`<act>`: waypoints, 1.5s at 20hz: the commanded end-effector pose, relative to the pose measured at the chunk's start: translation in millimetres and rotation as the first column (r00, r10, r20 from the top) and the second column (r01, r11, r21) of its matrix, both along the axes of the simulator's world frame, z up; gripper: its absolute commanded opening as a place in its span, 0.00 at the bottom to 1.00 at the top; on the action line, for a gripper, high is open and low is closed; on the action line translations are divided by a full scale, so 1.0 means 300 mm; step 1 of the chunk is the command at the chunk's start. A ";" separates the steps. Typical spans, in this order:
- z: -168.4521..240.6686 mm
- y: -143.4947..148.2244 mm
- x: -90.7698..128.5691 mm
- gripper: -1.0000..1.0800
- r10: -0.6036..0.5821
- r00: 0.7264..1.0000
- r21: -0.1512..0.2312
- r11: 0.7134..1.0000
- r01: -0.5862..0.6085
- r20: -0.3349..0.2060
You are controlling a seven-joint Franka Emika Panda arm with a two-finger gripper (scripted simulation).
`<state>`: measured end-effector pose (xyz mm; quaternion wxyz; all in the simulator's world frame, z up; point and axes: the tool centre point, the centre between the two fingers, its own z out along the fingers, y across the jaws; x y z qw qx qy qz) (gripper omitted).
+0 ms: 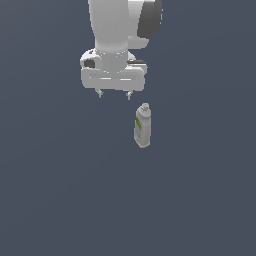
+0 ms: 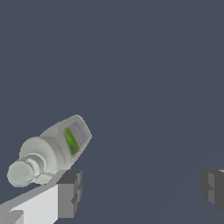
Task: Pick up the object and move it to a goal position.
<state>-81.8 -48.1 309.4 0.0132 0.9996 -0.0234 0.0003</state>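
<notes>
1. Hovering above a plain dark grey bench (image 1: 60, 200), the white tool (image 1: 114, 94) of the single arm hangs towards the exterior view's left of centre, its two short fingertips pointing down and set wide apart with nothing between them.

2. Just to the exterior view's right of the tool and below it, the bottle (image 1: 142, 126) stands upright on the bench, a small pale grey-white container with a rounded cap and a green-and-white label. It sits slightly outside the right-hand fingertip (image 1: 129, 95), apart from it and not inside the span of the jaws.

3. The bottle's long axis runs nearly up and down the exterior view, cap on top nearest the tool and base down on the bench, with only a slight lean.

4. Seen from the wrist view, the bottle (image 2: 52, 151) stands just beyond one dark finger pad (image 2: 70, 194), its cap (image 2: 19, 173) nearest that pad, while the other pad (image 2: 213, 189) stands well apart across open bench.

5. Judged from this, the grasp has not begun: the tool appears to need a sideways shift towards the exterior view's right to centre the gap over the bottle before it descends.
</notes>
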 end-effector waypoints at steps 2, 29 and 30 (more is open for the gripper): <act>0.001 -0.002 0.000 0.96 -0.002 1.000 -0.001 1.000 0.002 0.000; -0.093 0.399 -0.042 0.96 0.465 0.885 0.025 0.885 -0.465 0.000; -0.095 0.406 -0.043 0.96 0.472 0.881 0.026 0.881 -0.472 0.000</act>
